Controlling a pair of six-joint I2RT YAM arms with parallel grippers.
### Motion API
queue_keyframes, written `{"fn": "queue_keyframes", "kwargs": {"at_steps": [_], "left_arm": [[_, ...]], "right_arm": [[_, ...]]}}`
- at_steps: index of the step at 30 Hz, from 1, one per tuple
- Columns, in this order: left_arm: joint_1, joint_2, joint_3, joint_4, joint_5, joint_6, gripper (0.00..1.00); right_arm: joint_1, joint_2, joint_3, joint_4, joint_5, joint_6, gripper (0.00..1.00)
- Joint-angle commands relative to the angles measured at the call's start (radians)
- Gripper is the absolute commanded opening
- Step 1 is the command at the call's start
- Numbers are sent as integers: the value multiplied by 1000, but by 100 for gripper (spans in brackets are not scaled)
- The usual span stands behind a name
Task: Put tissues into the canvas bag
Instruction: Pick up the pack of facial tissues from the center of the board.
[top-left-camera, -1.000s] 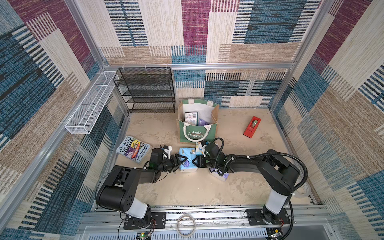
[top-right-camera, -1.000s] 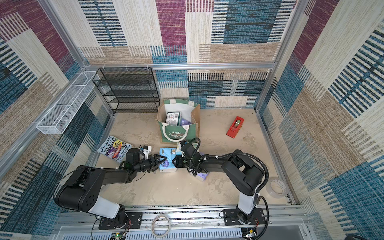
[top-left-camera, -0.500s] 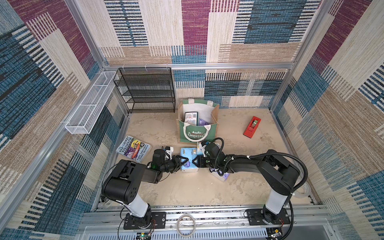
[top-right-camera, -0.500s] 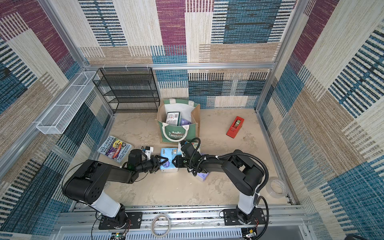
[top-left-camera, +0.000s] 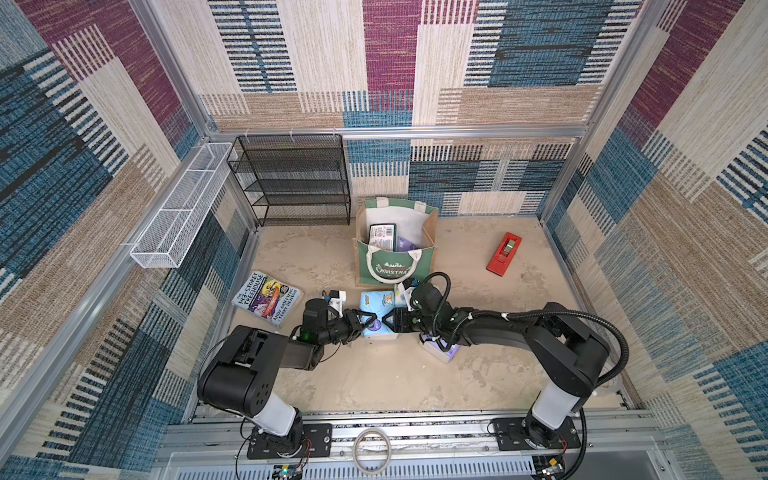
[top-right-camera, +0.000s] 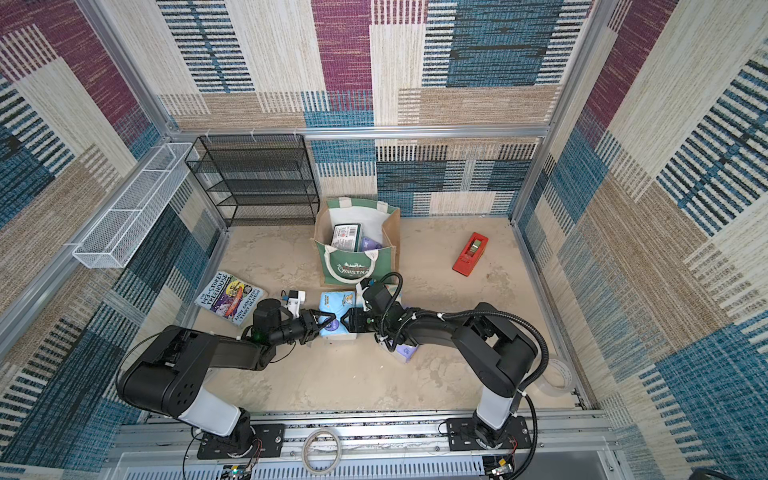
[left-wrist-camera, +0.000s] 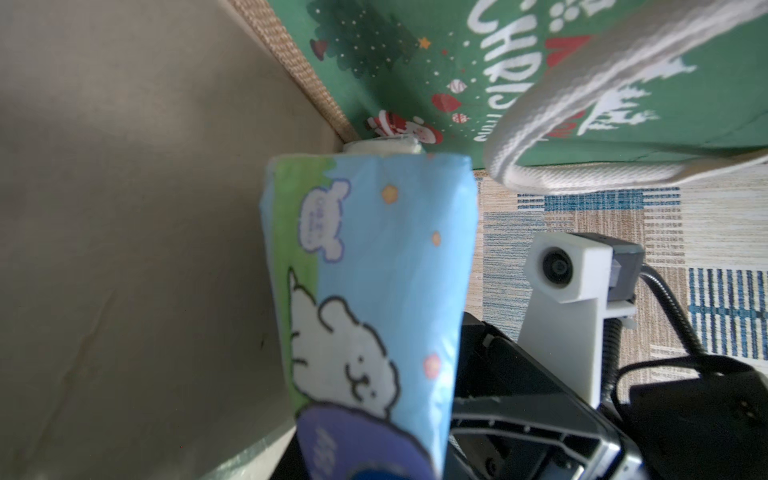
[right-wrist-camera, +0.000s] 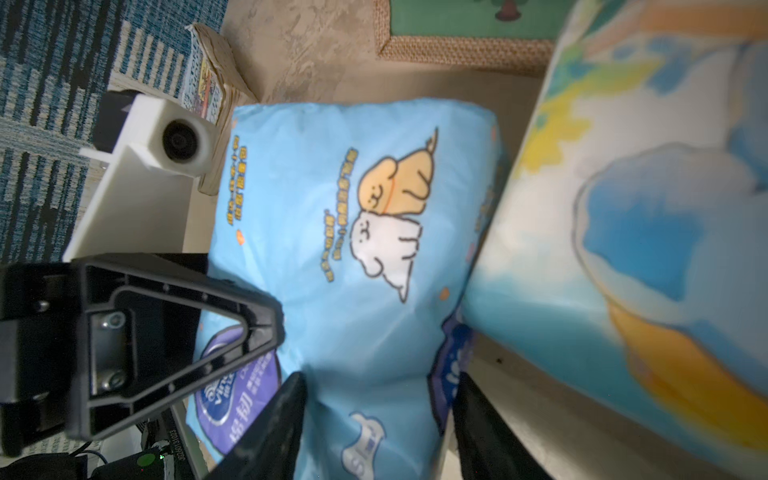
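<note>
**Before the canvas bag (top-left-camera: 395, 272): blue pack (top-left-camera: 376, 300) between two pincers**

Left pincer (top-left-camera: 370, 323) pinches the pack's near end (wrapper creased under one finger). Right pincer (top-left-camera: 386, 323) straddles the same end, jaws parted, one clear of the wrapper. A green-and-white pack (top-left-camera: 382, 236) stands inside the bag.

The canvas bag (top-left-camera: 370, 266) stands on the floor (top-left-camera: 374, 382) near the back wall. Inside it, the flat pack (top-left-camera: 382, 237) is on the left and the other pack (top-left-camera: 405, 244) is on the right. The shelf (top-left-camera: 291, 183) stands left of the bag, against the back wall. The book (top-left-camera: 268, 300) lies in front of the shelf.

The middle pack (top-left-camera: 376, 305) sits just in front of the bag, between the left gripper (top-left-camera: 369, 323) and the right gripper (right-wrist-camera: 378, 419). The side pack (top-left-camera: 399, 294) is just beside it on the right. The last pack (top-left-camera: 444, 353) lies under the right arm (top-left-camera: 498, 328).
</note>
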Motion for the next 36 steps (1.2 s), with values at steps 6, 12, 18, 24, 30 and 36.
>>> {"fn": "queue_keyframes", "kwargs": {"at_steps": [6,12,18,24,30,36], "left_arm": [[2,-105,7,-65,-6,41,27],[6,-213,22,-184,-30,64,27],[8,-370,49,-384,-80,102,27],[8,-509,89,-539,-125,128,25],[11,-570,166,-652,-136,151,25],[12,-598,280,-763,-129,193,25]], "right_arm": [[2,-90,6,-23,34,-61,79],[2,-179,17,-59,74,-118,86],[2,-266,52,-136,151,-170,86],[-7,-321,108,-196,190,-215,85],[-50,-365,169,-232,208,-268,84],[-105,-336,315,-365,337,-362,78]]}}
